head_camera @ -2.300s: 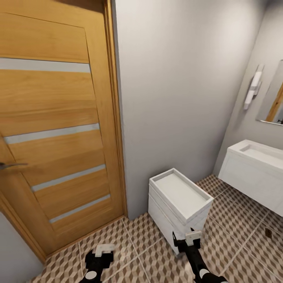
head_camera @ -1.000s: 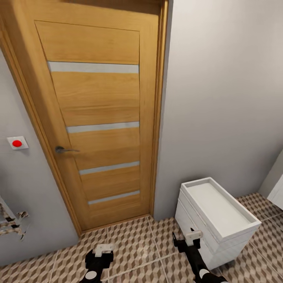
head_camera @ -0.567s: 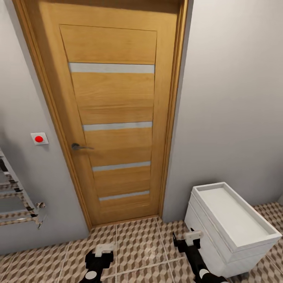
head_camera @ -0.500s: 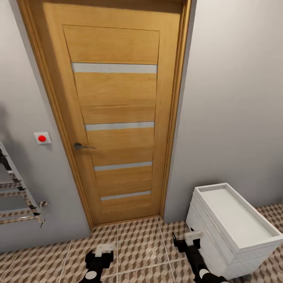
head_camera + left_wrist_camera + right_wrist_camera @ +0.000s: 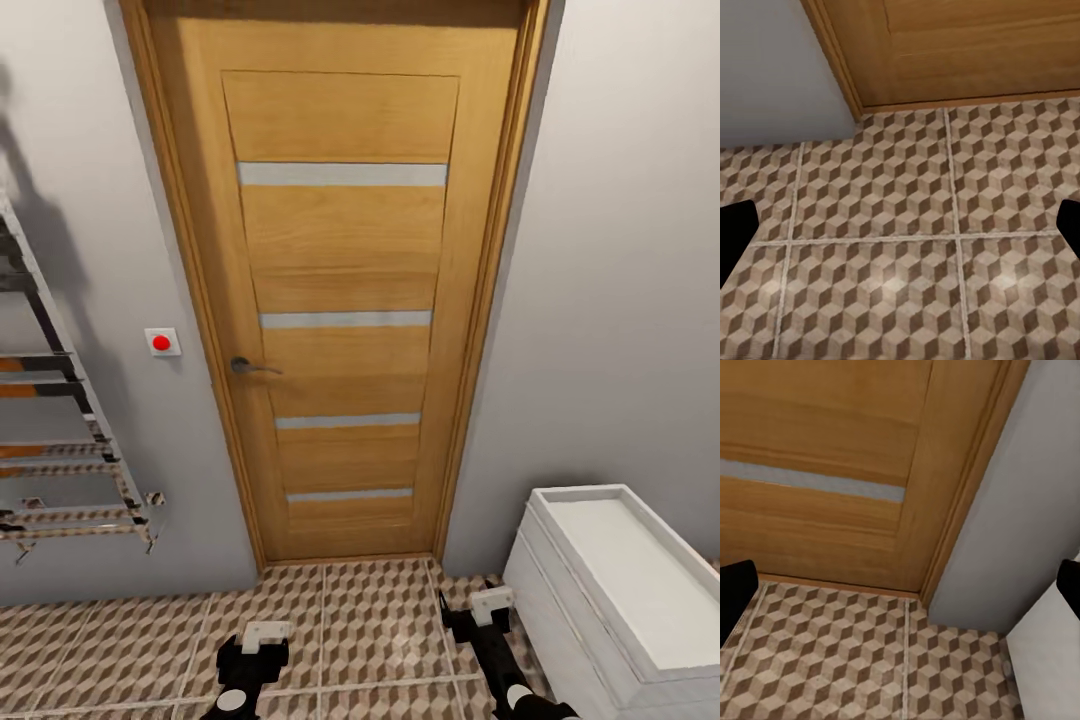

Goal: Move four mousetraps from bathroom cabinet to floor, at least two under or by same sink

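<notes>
Head view faces a closed wooden door (image 5: 345, 300) with four pale horizontal strips and a metal lever handle (image 5: 250, 366) on its left side. Grey wall (image 5: 620, 280) either side. Left of the frame, a small white switch plate with a red button (image 5: 162, 342). Further left, a chrome towel rail (image 5: 60, 440) hangs on the wall, tilted in view.

Floor (image 5: 350, 620) is cube-pattern tile, brown/beige/white, pale grout. It runs right up to the door threshold. No traps lie on the stretch visible here.

Lower right: a white drawer unit (image 5: 620, 590) with a raised rim around a flat top, standing on the floor against the right-hand wall.

Left gripper (image 5: 255, 640) hangs low over the floor, in front of the door's left half. Left wrist view: both dark fingertips (image 5: 735, 236) sit at opposite picture edges, so the jaws are spread wide, nothing between them but tile (image 5: 900, 225) and the door's bottom edge (image 5: 967, 52).

Right gripper (image 5: 480, 610) hangs just beside the white unit's near corner. Right wrist view: fingertips (image 5: 735, 585) again at opposite edges, jaws wide apart, holding nothing; door (image 5: 832, 472), jamb, grey wall (image 5: 1020, 532) and floor (image 5: 870, 660) ahead.
</notes>
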Controlling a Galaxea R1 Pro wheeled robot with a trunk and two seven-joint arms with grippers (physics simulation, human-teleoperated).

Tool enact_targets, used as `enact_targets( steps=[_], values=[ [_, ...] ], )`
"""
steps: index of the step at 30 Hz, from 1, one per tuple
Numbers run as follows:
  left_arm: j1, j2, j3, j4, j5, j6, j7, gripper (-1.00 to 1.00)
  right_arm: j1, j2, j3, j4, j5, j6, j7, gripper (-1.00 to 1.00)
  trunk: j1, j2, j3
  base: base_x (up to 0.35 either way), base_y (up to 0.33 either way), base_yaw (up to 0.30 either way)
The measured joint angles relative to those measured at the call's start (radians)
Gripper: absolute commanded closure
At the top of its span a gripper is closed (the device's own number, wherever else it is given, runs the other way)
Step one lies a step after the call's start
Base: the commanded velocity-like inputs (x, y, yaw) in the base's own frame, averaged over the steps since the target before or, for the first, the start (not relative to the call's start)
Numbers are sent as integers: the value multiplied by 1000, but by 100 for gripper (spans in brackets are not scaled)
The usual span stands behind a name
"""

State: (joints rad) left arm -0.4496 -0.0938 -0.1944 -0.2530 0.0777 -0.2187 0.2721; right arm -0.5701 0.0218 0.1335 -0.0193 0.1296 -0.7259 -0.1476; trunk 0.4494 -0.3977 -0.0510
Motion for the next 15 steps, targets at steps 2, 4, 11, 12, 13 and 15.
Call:
enact_targets(
  steps=[2, 4, 11, 12, 13, 15],
  values=[
    [0, 0, 0, 0, 0, 0, 0, -100, 0, 1, 0, 0, 0, 0, 0, -100, 0, 0, 0, 0, 0, 236],
    [0, 0, 0, 0, 0, 0, 0, -100, 0, 1, 0, 0, 0, 0, 0, -100, 0, 0, 0, 0, 0, 236],
    [0, 0, 0, 0, 0, 0, 0, -100, 0, 1, 0, 0, 0, 0, 0, -100, 0, 0, 0, 0, 0, 236],
    [0, 0, 0, 0, 0, 0, 0, -100, 0, 1, 0, 0, 0, 0, 0, -100, 0, 0, 0, 0, 0, 236],
    [0, 0, 0, 0, 0, 0, 0, -100, 0, 1, 0, 0, 0, 0, 0, -100, 0, 0, 0, 0, 0, 236],
    [0, 0, 0, 0, 0, 0, 0, -100, 0, 1, 0, 0, 0, 0, 0, -100, 0, 0, 0, 0, 0, 236]
  ],
)
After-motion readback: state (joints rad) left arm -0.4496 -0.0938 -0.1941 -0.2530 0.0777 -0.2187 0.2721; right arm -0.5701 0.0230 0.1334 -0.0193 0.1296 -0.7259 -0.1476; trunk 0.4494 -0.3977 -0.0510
